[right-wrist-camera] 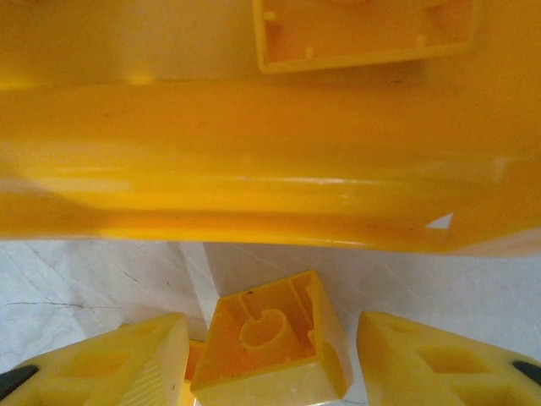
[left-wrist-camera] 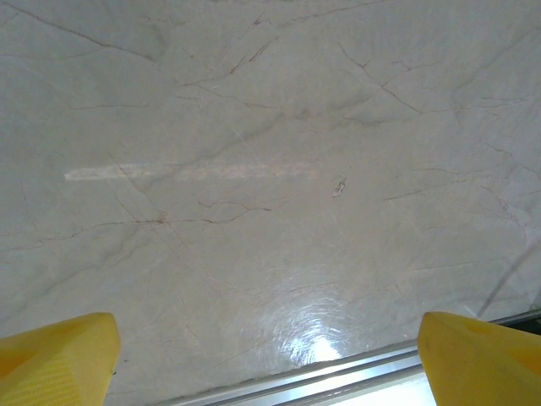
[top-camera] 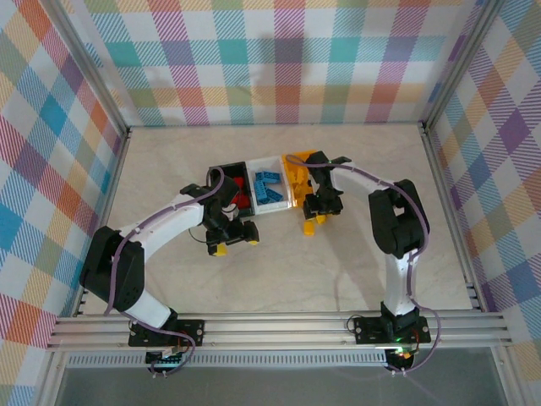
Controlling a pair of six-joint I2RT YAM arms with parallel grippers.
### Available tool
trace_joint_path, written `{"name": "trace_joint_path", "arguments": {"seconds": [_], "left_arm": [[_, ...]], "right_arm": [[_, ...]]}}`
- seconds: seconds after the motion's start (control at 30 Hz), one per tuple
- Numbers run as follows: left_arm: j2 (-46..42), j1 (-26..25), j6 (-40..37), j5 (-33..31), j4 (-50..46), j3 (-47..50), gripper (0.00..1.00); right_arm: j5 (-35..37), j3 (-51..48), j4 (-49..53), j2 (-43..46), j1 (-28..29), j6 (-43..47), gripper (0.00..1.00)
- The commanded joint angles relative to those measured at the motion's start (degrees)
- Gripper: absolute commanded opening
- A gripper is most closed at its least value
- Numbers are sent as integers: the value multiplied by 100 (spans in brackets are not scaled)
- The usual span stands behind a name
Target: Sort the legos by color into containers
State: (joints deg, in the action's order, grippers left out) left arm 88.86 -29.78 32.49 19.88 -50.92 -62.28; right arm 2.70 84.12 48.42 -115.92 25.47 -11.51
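Three containers stand in a row mid-table: a black bin (top-camera: 221, 172) with red legos (top-camera: 239, 200), a white bin (top-camera: 269, 164) with blue legos (top-camera: 270, 188), and an orange-yellow bin (top-camera: 297, 159) with yellow legos (top-camera: 304, 176). My right gripper (top-camera: 315, 218) (right-wrist-camera: 270, 368) sits just in front of the orange-yellow bin's wall (right-wrist-camera: 254, 169). A yellow lego (right-wrist-camera: 270, 342) lies tilted between its fingers, hollow underside up, with narrow gaps beside it. My left gripper (top-camera: 235, 241) (left-wrist-camera: 270, 372) stands wide open over bare table in front of the black bin.
Another yellow lego (right-wrist-camera: 363, 34) lies inside the orange-yellow bin. An aluminium rail (left-wrist-camera: 338, 370) runs along the table edge below my left fingers (left-wrist-camera: 59, 359). Plaid walls and metal posts (top-camera: 439, 169) enclose the table. Bare marble-look surface (top-camera: 169, 152) lies around the bins.
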Motion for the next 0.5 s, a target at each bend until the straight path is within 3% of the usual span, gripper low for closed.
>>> {"name": "trace_joint_path", "arguments": {"seconds": [0.0, 0.23, 0.47], "left_arm": [[-154, -36, -37, -81, -191, 14, 91], [-199, -37, -16, -65, -148, 66, 91], [-311, -34, 20, -54, -78, 130, 92]], "right_arm": [[76, -10, -47, 44, 22, -5, 51], [160, -403, -95, 464, 20, -124, 32], [140, -457, 267, 1128, 51, -356, 31]]}}
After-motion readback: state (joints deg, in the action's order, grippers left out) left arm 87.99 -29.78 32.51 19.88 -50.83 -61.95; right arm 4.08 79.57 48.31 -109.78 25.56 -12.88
